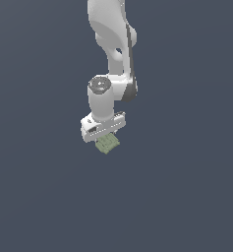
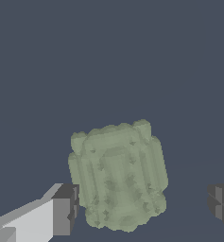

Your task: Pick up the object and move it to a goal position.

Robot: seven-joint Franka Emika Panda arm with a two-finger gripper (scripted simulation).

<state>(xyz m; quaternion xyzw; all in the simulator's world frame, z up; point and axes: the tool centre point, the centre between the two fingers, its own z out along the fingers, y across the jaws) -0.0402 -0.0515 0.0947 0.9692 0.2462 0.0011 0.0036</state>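
Observation:
The object (image 1: 107,143) is a small flat pale olive-green piece with a ridged, bumpy surface. It lies on the dark grey floor, partly hidden under the white gripper body in the exterior view. In the wrist view the object (image 2: 118,176) sits in the space between my two dark fingertips (image 2: 66,210). My gripper (image 2: 142,204) is open, with one fingertip close beside the object's edge and the other farther off with a clear gap. In the exterior view the fingers are hidden behind the hand, so the gripper (image 1: 104,138) shows only as the white hand just above the object.
The white arm (image 1: 112,59) rises from the hand toward the exterior view's top. The floor (image 1: 187,187) is a plain dark grey surface all around.

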